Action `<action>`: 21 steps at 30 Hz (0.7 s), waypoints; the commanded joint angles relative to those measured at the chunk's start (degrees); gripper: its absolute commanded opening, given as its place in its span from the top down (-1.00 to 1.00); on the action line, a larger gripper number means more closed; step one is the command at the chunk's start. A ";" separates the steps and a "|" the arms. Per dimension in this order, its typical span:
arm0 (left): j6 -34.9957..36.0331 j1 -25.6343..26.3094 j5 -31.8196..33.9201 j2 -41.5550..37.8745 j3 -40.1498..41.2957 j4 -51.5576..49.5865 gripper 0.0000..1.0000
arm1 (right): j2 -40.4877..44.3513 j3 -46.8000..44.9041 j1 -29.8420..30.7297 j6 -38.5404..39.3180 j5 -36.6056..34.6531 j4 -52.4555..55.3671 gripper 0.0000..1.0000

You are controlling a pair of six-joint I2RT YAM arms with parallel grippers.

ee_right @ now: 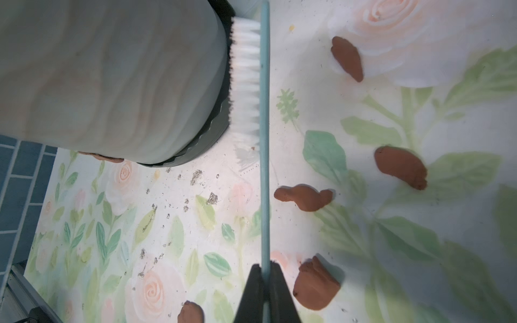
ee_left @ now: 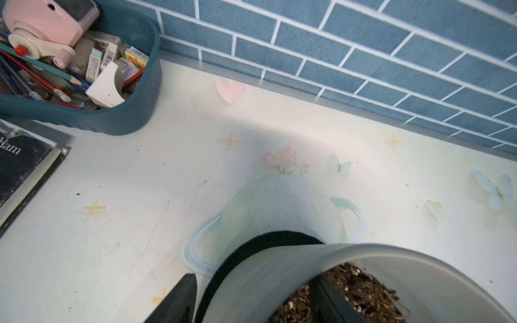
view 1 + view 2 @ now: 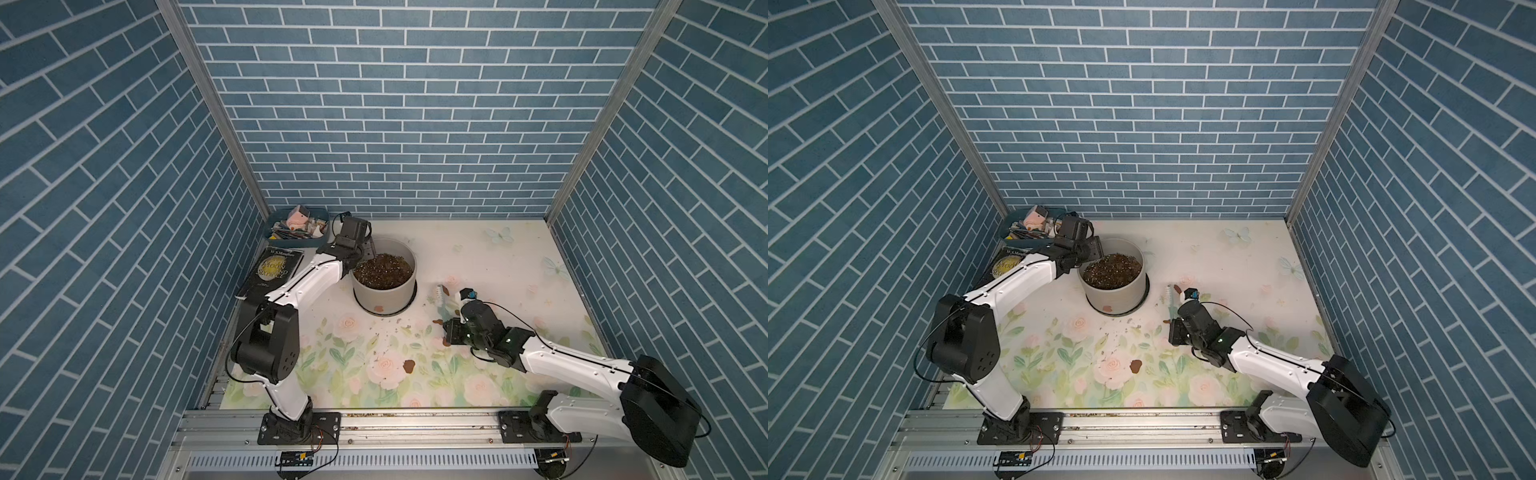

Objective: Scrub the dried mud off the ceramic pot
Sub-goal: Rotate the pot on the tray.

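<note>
The ceramic pot [image 3: 384, 297] is straddled at its rim by the left gripper [image 2: 253, 279]. Its jaws are spread, with one finger [image 2: 179, 302] seen outside the grey wall and clear of it, and the other inside at the potting soil [image 2: 363, 293]. The teal brush [image 1: 264, 139] is pinched by its thin handle between the pressed-together jaws of the right gripper [image 1: 264, 275] — the white bristles [image 1: 246, 70] are held well ahead of those jaws and turned toward the pot's wall and black saucer [image 1: 207, 134] (contact cannot be made out). Dried mud [image 1: 305, 197] is scattered as reddish-brown blobs on the floral mat [image 1: 173, 223], mostly on the side of the handle away from the pot. A patch of dried mud [image 3: 378, 308] is stuck low on the pot's wall.
</note>
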State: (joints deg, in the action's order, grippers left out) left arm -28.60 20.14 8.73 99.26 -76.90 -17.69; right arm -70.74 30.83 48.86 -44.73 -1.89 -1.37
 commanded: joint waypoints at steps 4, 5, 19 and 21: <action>0.53 -1.06 2.15 -1.31 1.12 -0.62 -0.15 | -2.32 2.05 0.97 -0.60 -0.13 -3.68 1.00; 0.54 -1.07 2.06 -1.50 1.47 -0.66 -0.08 | -2.44 2.04 0.97 -0.57 -0.09 -3.73 1.00; -1.31 -1.11 -1.52 -9.89 9.09 -3.57 0.86 | -2.62 1.94 0.97 -1.58 -0.88 -4.59 1.00; -2.42 -1.03 -3.37 -11.94 10.40 -3.94 0.88 | -3.52 2.29 1.02 -1.91 -0.24 -5.75 1.00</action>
State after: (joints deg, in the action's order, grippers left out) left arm -28.77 19.62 7.84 90.48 -68.20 -20.64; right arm -73.23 31.35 49.52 -45.15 -2.11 -4.82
